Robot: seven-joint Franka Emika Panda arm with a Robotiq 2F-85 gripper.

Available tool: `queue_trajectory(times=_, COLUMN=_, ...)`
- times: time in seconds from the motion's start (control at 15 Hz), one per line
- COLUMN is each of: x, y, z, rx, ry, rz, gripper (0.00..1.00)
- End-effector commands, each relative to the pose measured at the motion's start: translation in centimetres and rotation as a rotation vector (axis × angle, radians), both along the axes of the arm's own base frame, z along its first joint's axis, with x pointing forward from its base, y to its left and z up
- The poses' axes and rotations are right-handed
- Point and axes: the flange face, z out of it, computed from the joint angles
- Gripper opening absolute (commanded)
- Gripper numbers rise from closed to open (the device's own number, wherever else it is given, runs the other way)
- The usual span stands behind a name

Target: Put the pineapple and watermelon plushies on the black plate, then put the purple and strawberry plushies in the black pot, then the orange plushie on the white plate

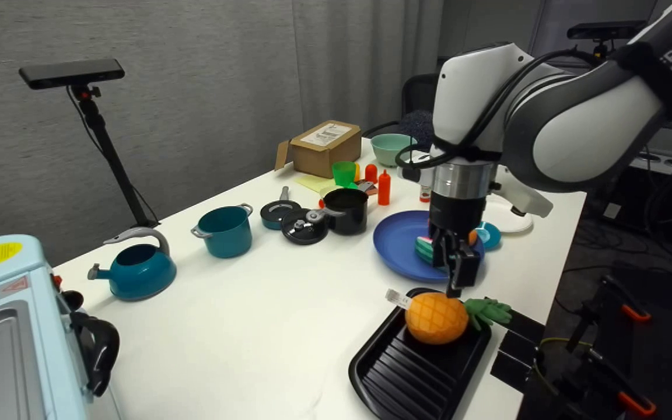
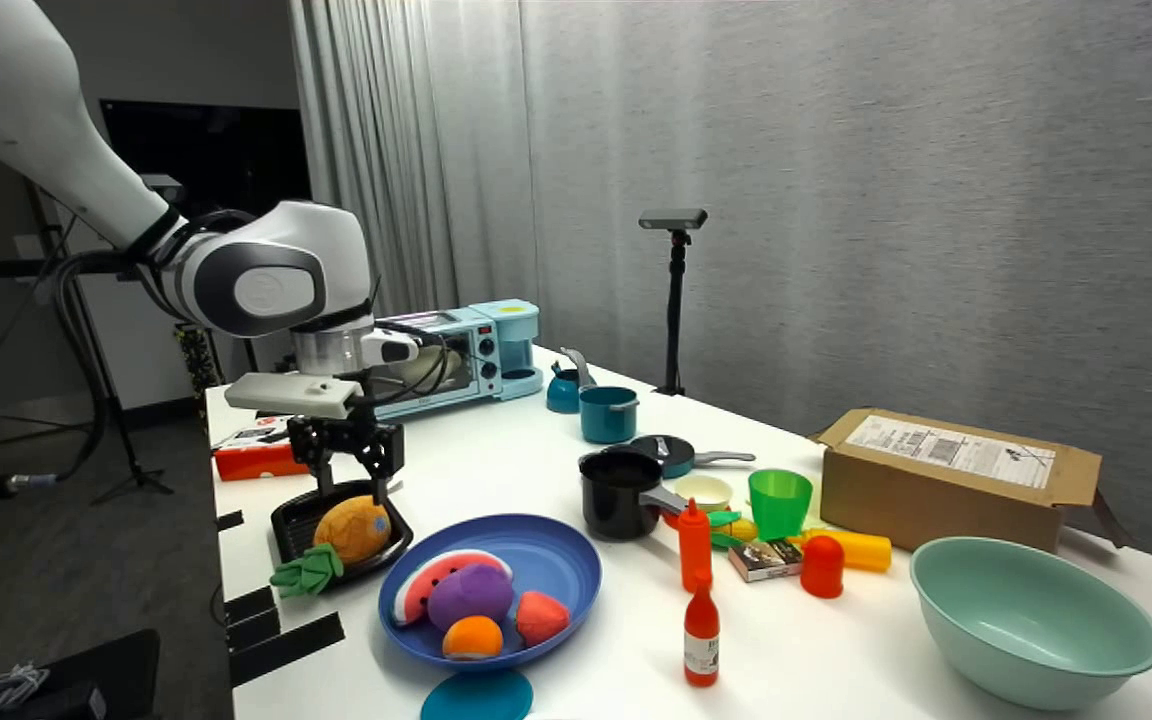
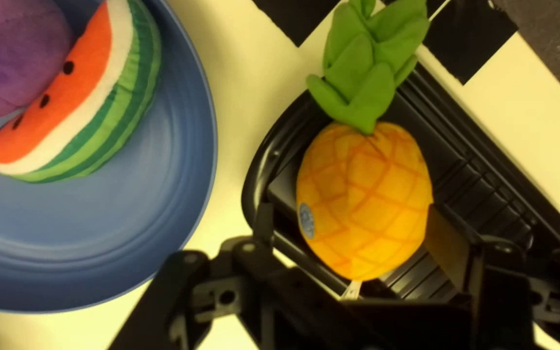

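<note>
Near the tabletop (image 1: 242, 344) edge marked with black tape (image 2: 286, 646), your gripper (image 3: 352, 223) stands low, its fingers (image 3: 447, 245) spread to either side of the pineapple (image 3: 365, 204) and not pinching it. One finger looks close to the flank; whether they touch, you can't tell.

The pineapple's body lies in the black tray (image 1: 412, 373), probably the task's black plate, leaves reaching over the rim toward the taped edge. That placing looks done, so your step is likely getting clear: leave the fingers wide, lift straight up, and watch that the tag (image 1: 399, 298) at its base doesn't catch.

Farther along that edge sits the blue plate (image 2: 558, 560), holding the watermelon (image 3: 85, 104), purple plush (image 2: 471, 597), strawberry (image 2: 541, 618) and orange (image 2: 473, 637). For the watermelon, straddle rind and red face, easing the inner finger down slowly, because the purple plush seems to lean there. Set it on the tray's ridges, beside the pineapple.

Toward the edge by the curtain (image 2: 886, 250) stands the pot (image 2: 614, 505); past the blue plate, along the taped edge, the white plate (image 1: 509, 217) shows only partly.
</note>
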Motion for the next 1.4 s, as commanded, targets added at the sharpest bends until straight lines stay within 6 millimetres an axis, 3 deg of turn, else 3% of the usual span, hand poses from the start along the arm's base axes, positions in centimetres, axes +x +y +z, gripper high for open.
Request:
queue_trajectory(times=0.0, x=2.5, y=-2.2, z=2.6, rx=-0.003, ry=-0.065, rz=-0.151, gripper=1.0)
queue_trajectory(times=0.27, x=5.1, y=-7.6, z=2.9, rx=-0.071, ry=-0.072, rz=-0.385, gripper=1.0)
queue_trajectory(times=0.53, x=6.0, y=-12.2, z=1.6, rx=-0.107, ry=-0.027, rz=-0.548, gripper=1.0)
queue_trajectory(times=0.93, x=4.9, y=-14.0, z=-3.1, rx=-0.081, ry=0.075, rz=-0.621, gripper=1.0)
queue_trajectory(times=1.33, x=4.5, y=-14.4, z=-5.6, rx=-0.086, ry=0.105, rz=-0.686, gripper=1.0)
